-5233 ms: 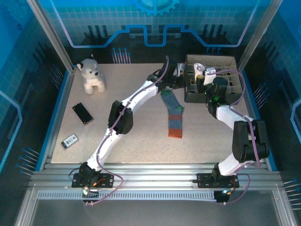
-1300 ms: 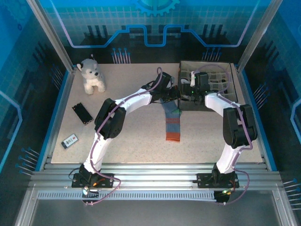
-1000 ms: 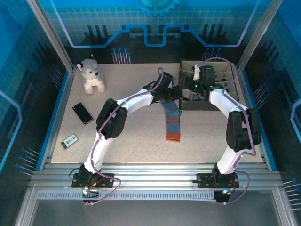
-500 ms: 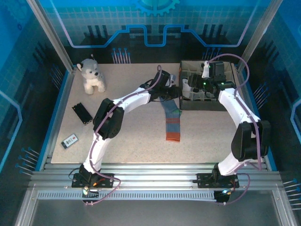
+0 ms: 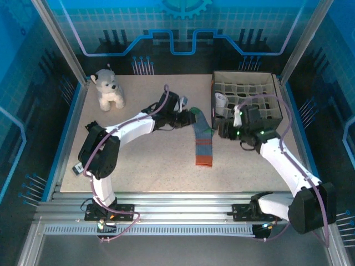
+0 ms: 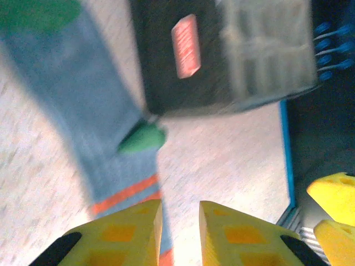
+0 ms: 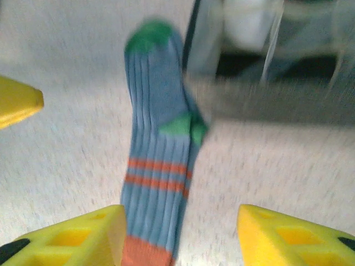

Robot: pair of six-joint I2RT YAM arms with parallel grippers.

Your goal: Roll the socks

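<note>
The grey-blue sock point(image 5: 202, 139) with green toe and heel and orange cuff lies flat and unrolled on the table, toe toward the back; it also appears as the sock point(image 6: 105, 127) and the sock point(image 7: 158, 160). My left gripper point(image 5: 187, 117) hovers at its toe, and the left gripper point(image 6: 180, 213) is open by a narrow gap with nothing in it. My right gripper point(image 5: 223, 132) hangs just right of the sock; the right gripper point(image 7: 180, 221) is wide open and empty. A white bundle point(image 5: 221, 101) sits in a box compartment; blur hides its pattern.
The dark divided box point(image 5: 274, 97) stands at the back right, its near wall point(image 7: 266, 94) close to my right gripper. A plush dog point(image 5: 108, 88) sits at the back left. A black block point(image 5: 97, 133) and a small flat device point(image 5: 83, 165) lie at the left.
Both arms have pulled back from the box. The left gripper slid left to the sock's toe and stayed slightly open. The right gripper came out in front of the box. The sock has stayed put.
</note>
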